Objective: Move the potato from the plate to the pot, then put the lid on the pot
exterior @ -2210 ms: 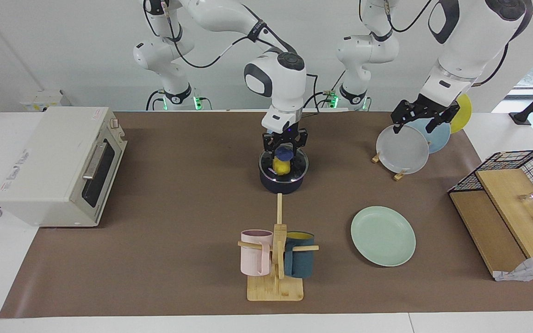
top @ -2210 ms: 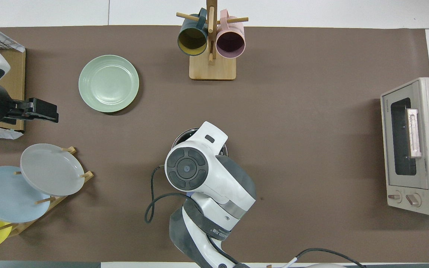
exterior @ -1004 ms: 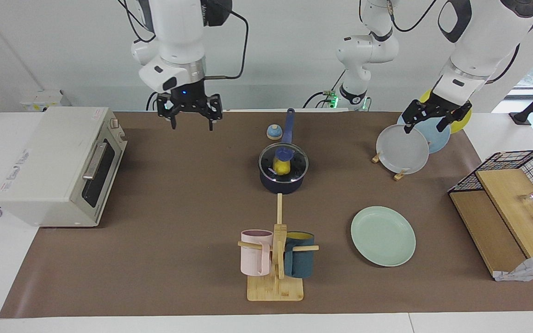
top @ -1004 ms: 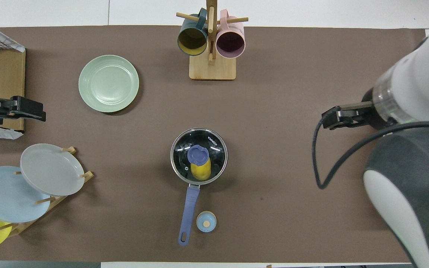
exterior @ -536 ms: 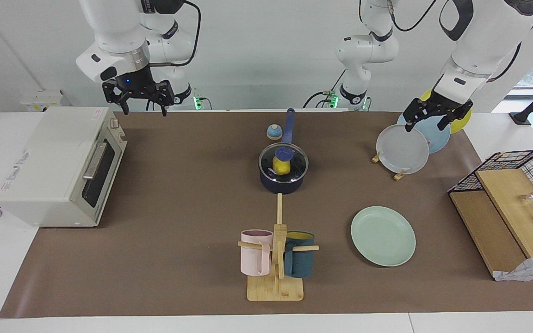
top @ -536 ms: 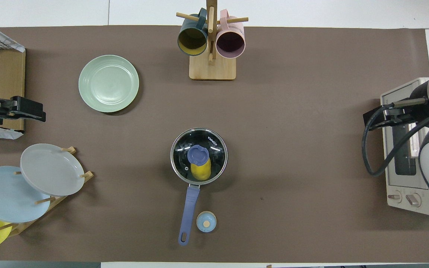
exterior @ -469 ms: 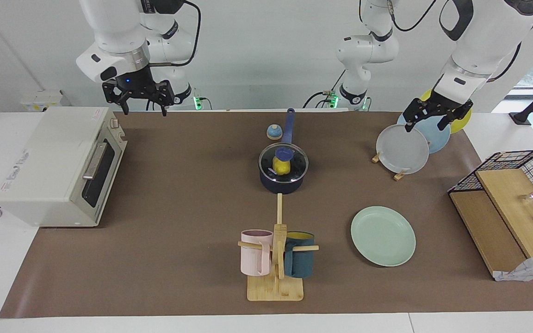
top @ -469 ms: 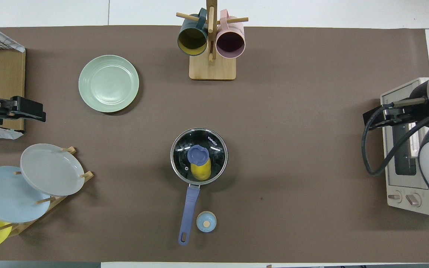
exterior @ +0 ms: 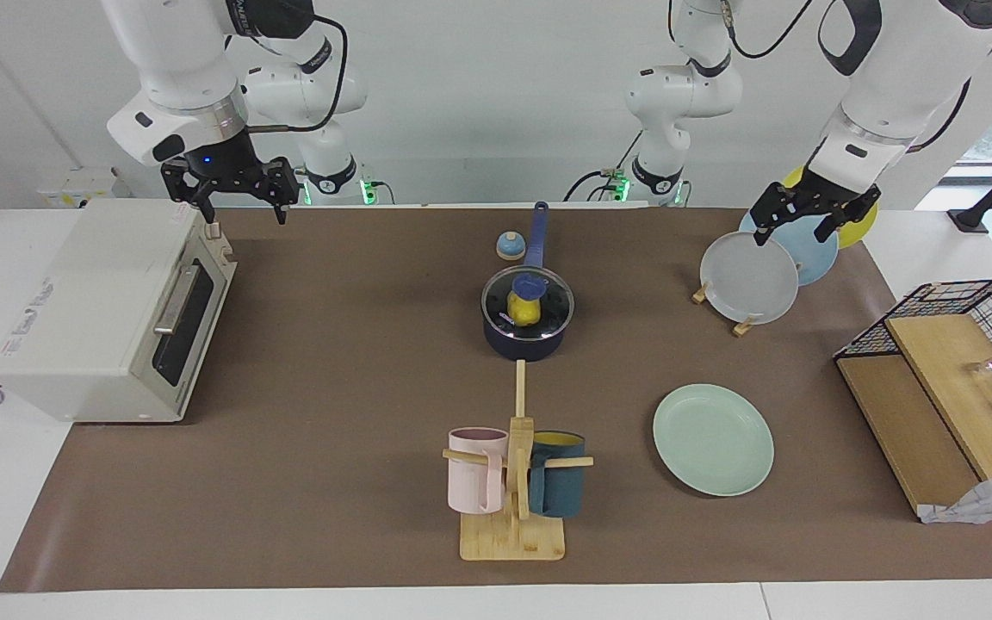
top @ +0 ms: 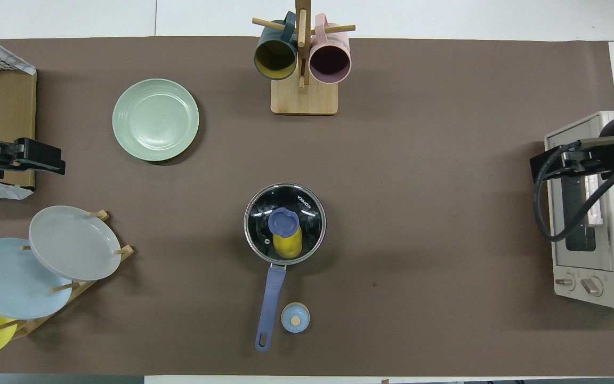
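Observation:
The yellow potato (exterior: 522, 311) (top: 288, 245) lies inside the dark blue pot (exterior: 523, 346) (top: 270, 298), seen through the glass. The clear lid (exterior: 531, 285) (top: 284, 222) with its blue knob sits on the pot's rim. The pot's handle points toward the robots. A bare mint-green plate (exterior: 713, 439) (top: 155, 119) lies toward the left arm's end, farther from the robots than the pot. My right gripper (exterior: 240, 211) (top: 540, 167) hangs open and holds nothing, over the corner of the toaster oven. My left gripper (exterior: 793, 234) (top: 57, 161) waits open and holds nothing, above the plate rack.
A white toaster oven (exterior: 108, 301) (top: 584, 213) stands at the right arm's end. A mug tree (exterior: 513, 482) (top: 303, 64) with two mugs is farthest from the robots. A rack of upright plates (exterior: 750, 280) (top: 72, 242), a small bell (exterior: 510, 246) (top: 295, 317) and a wire basket (exterior: 961, 344) (top: 3, 69) also stand here.
My right gripper has left the lid on the pot, risen, and swung to the toaster oven's end of the table. The left gripper has barely moved.

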Controlling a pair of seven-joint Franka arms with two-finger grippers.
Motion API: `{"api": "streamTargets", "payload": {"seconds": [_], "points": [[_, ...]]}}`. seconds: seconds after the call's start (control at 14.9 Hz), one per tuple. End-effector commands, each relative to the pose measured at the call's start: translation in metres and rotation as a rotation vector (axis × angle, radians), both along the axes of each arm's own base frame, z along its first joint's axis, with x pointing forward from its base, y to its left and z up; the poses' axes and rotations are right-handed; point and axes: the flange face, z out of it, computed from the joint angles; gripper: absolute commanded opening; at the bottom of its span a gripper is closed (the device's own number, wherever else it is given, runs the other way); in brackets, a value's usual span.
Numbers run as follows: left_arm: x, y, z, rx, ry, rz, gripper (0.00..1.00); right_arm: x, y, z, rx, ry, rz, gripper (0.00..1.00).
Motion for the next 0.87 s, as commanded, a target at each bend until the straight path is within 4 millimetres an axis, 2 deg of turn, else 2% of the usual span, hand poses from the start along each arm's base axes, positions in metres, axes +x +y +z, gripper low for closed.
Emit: {"api": "streamTargets", "payload": {"seconds": [0.0,0.13,0.8], "points": [[-0.006,0.004,0.006,0.019,-0.003,-0.006,1.00,0.000,-0.011,-0.002,0.023,-0.009,-0.004,1.00],[-0.006,0.004,0.006,0.018,-0.006,-0.006,1.00,0.001,-0.025,-0.002,0.023,-0.007,-0.027,1.00],[-0.007,0.004,0.006,0.019,0.000,-0.004,1.00,0.001,-0.025,-0.002,0.017,-0.013,-0.023,1.00]]}}
